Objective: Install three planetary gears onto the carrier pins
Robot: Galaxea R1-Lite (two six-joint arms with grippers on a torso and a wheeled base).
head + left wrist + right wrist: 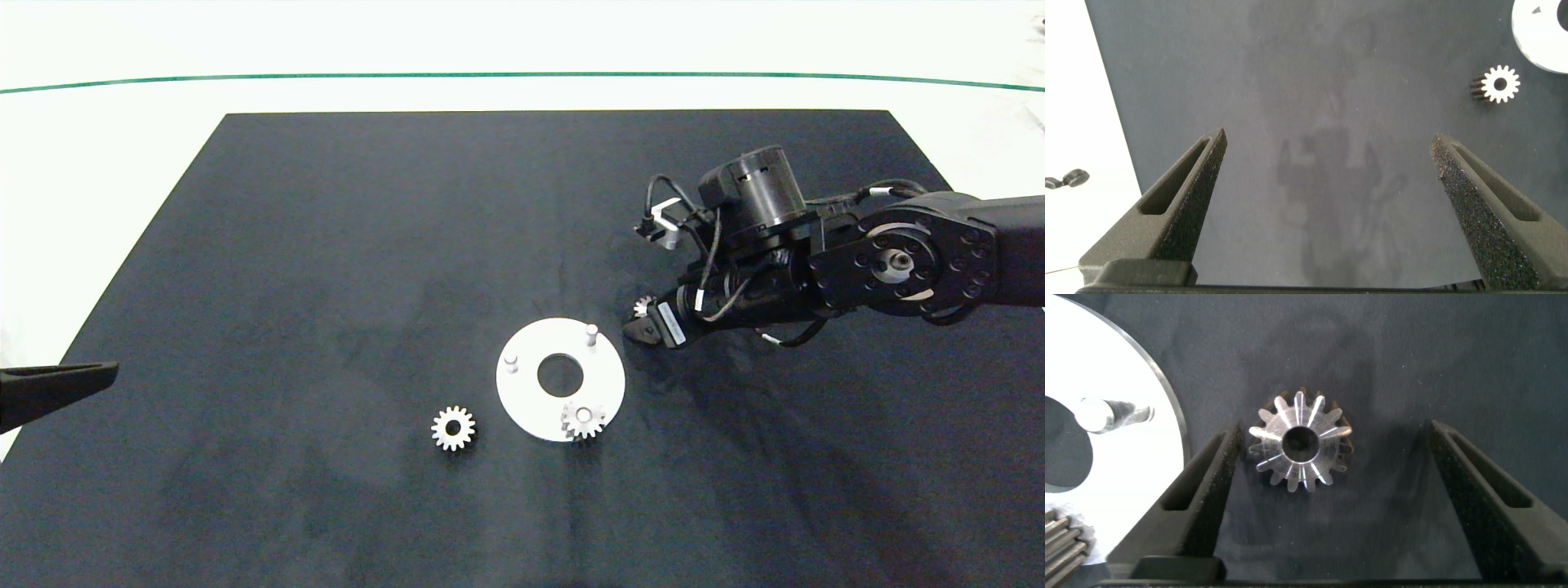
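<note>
- Right tool (639, 320) low over the black mat (326, 245), just off the right rim of the white disc (531, 392); fingers spread wide around a loose gear (1302, 449), not yet pinching it.
- One gear (583, 420) already seated on the pin at the disc's near edge; two pins bare: (591, 331) and (511, 360).
- Third gear (453, 428) lies on the mat, near the disc's left rim.
- Left tool (1327, 216) parked at the bench's left edge, spread, empty.
- Risk: gear sits closer to one finger (1204, 486); uneven closing could shove or tilt it, or nudge the disc.
</note>
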